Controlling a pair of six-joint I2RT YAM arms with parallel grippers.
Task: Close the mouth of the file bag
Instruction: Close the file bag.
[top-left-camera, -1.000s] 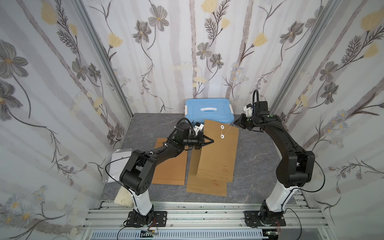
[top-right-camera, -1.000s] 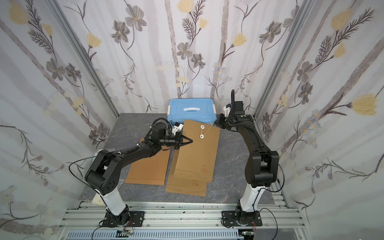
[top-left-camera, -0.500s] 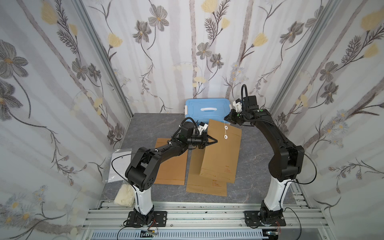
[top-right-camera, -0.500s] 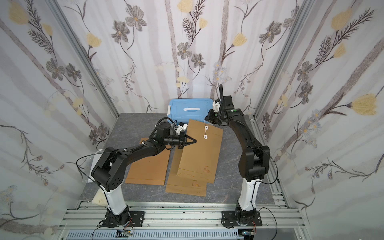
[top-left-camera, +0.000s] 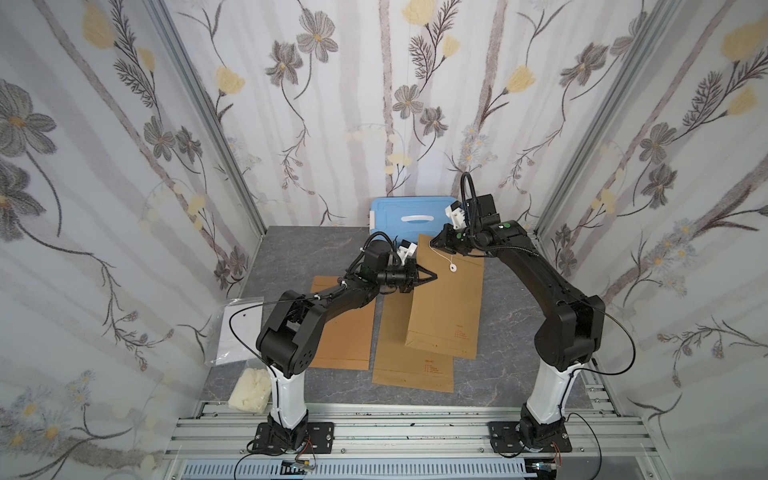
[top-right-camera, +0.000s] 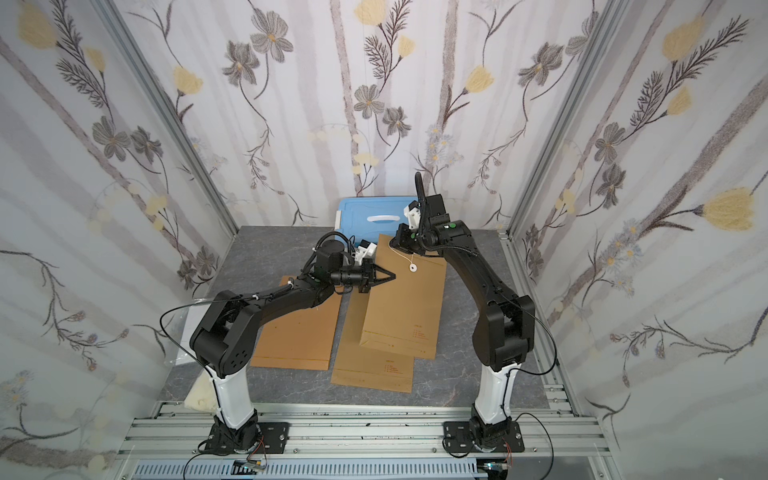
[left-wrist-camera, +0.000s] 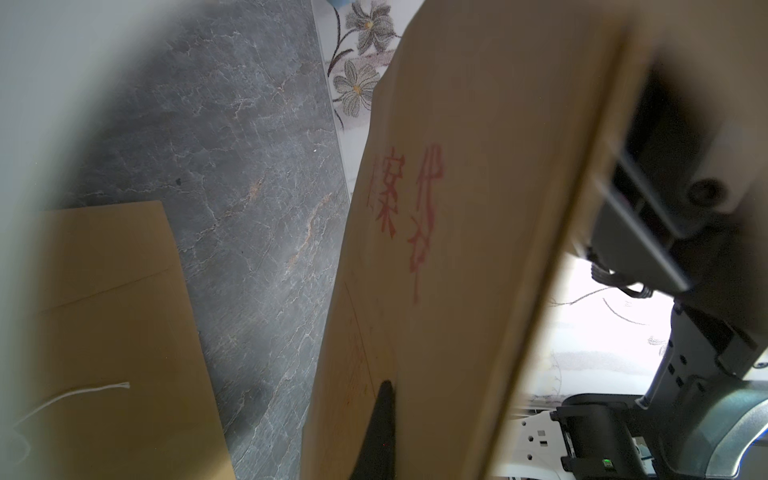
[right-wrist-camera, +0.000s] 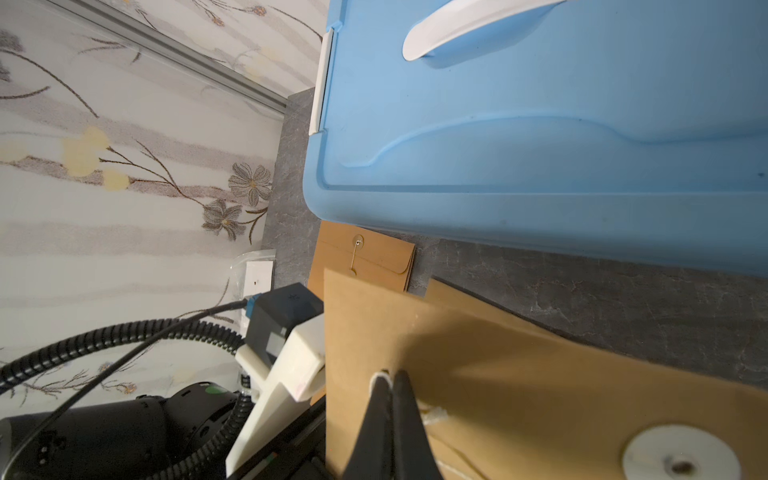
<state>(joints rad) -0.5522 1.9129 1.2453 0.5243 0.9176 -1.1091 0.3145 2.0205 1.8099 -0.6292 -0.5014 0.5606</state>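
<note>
The file bag (top-left-camera: 449, 307) (top-right-camera: 405, 311) is a brown paper envelope, raised and tilted above the table. Red characters show on its face in the left wrist view (left-wrist-camera: 457, 166). My left gripper (top-left-camera: 434, 276) (top-right-camera: 392, 276) is shut on its left edge; one black finger (left-wrist-camera: 382, 415) lies on the paper and the other is hidden behind it. My right gripper (top-left-camera: 434, 242) (top-right-camera: 395, 243) (right-wrist-camera: 390, 376) is shut on the white string near the bag's top left corner. The string runs to a white button (top-left-camera: 453, 268) (top-right-camera: 412, 268) (right-wrist-camera: 681, 457) on the bag.
A blue lidded box (top-left-camera: 407, 216) (right-wrist-camera: 540, 145) with a white handle stands at the back. Two more brown envelopes (top-left-camera: 345, 328) (top-left-camera: 411, 365) lie flat on the grey table. A clear plastic sleeve (top-left-camera: 237, 328) and a white lump (top-left-camera: 249, 390) sit at the front left.
My right gripper has moved left across the top of the bag, from its right side to its left corner, with the string. The left gripper and the bag have shifted slightly right.
</note>
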